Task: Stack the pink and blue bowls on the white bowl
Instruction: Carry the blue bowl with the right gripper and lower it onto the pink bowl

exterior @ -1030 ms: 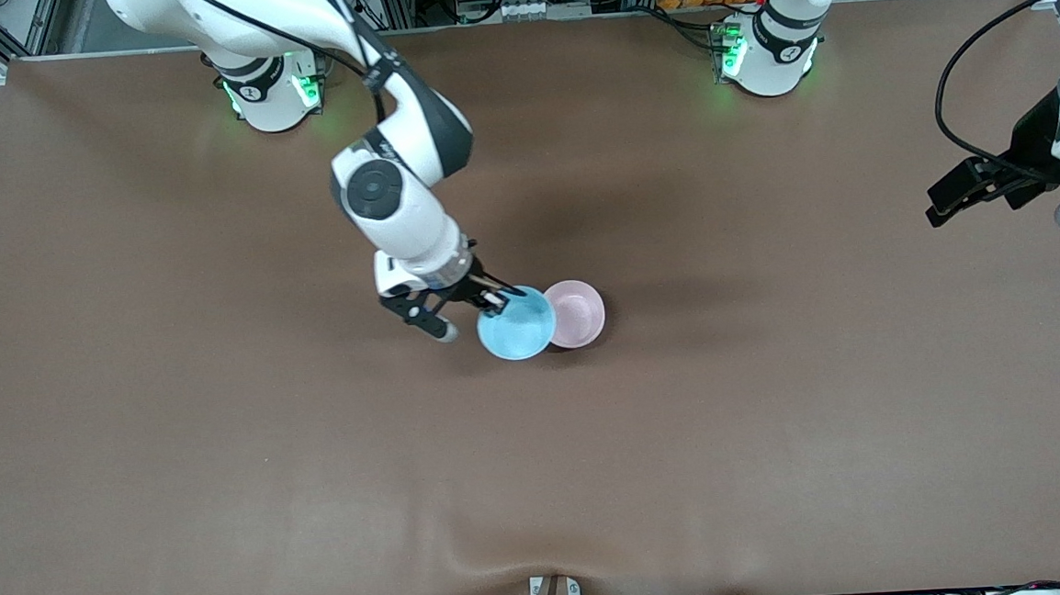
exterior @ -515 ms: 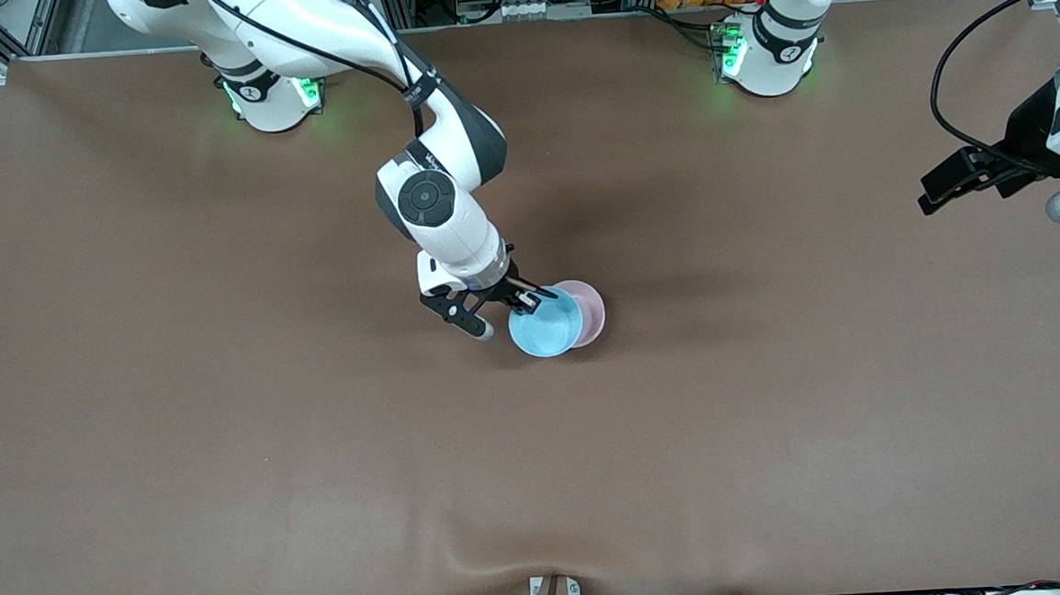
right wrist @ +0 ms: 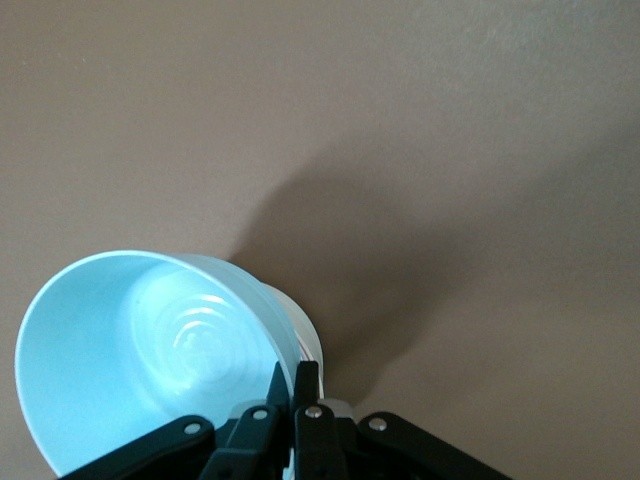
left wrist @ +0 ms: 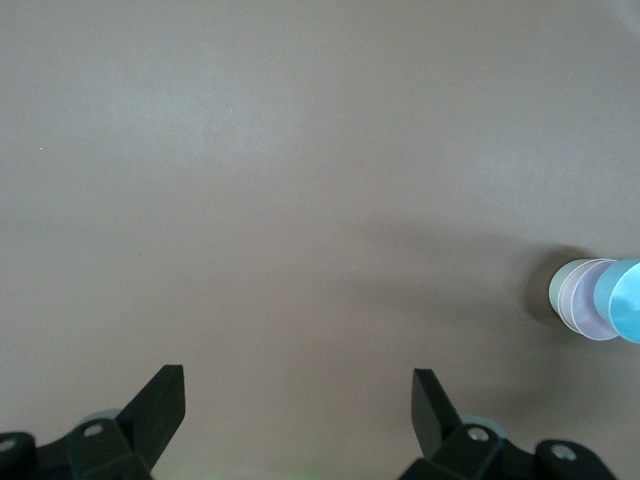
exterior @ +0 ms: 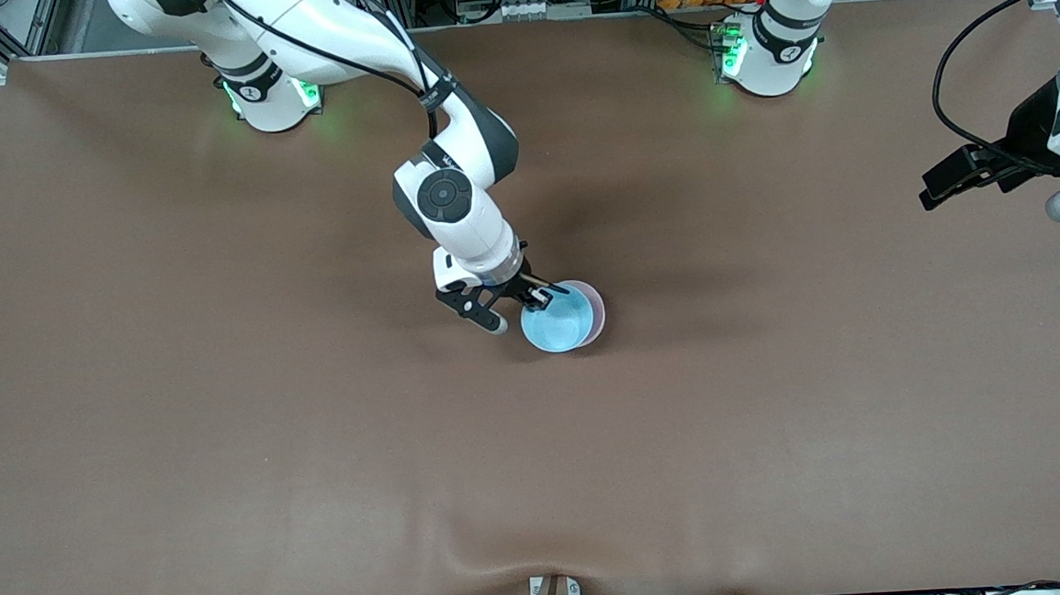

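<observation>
My right gripper is shut on the rim of the light blue bowl. It holds that bowl tilted over the pink bowl, and only a thin pink crescent shows past it. The pink bowl sits in the white bowl, whose wall shows at the bottom of the stack in the left wrist view. In the front view the white bowl is hidden. My left gripper waits open and empty, high over the left arm's end of the table.
The brown mat covers the whole table. It has a raised wrinkle at the edge nearest the front camera. Both arm bases stand along the edge farthest from that camera.
My right arm has carried the blue bowl toward the left arm's end of the table, so it now covers most of the pink bowl. The left gripper has barely shifted.
</observation>
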Robot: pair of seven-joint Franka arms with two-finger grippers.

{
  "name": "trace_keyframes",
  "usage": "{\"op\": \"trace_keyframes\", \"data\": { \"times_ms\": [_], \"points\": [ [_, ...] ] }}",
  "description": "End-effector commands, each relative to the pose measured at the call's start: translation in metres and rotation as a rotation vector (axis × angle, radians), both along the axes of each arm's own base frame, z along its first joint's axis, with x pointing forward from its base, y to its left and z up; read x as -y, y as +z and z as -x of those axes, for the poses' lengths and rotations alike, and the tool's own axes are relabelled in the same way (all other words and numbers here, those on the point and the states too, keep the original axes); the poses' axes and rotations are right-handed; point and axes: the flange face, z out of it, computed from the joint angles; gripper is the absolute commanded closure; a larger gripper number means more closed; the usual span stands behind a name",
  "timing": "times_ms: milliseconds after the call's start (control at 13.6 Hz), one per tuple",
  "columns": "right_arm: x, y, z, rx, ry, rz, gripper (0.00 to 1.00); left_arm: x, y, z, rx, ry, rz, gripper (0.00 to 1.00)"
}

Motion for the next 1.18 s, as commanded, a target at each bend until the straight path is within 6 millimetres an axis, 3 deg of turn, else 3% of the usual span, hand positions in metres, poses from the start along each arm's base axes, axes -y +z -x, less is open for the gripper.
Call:
{"op": "trace_keyframes", "data": {
  "times_ms": [0, 294, 1104],
  "points": [
    [-0.013, 0.002, 0.004, -0.002, -0.029, -0.014, 1.0, -0.003, 0.008, 0.006, 0.002, -0.007, 0.017, 0.0],
    [-0.015, -0.002, 0.008, -0.008, -0.027, -0.009, 1.0, -0.001, 0.018, 0.015, 0.015, -0.013, 0.014, 0.0],
    [-0.021, -0.011, 0.012, 0.001, -0.017, -0.011, 1.0, 0.002, -0.004, 0.015, -0.039, -0.014, 0.015, 0.0]
  ]
}}
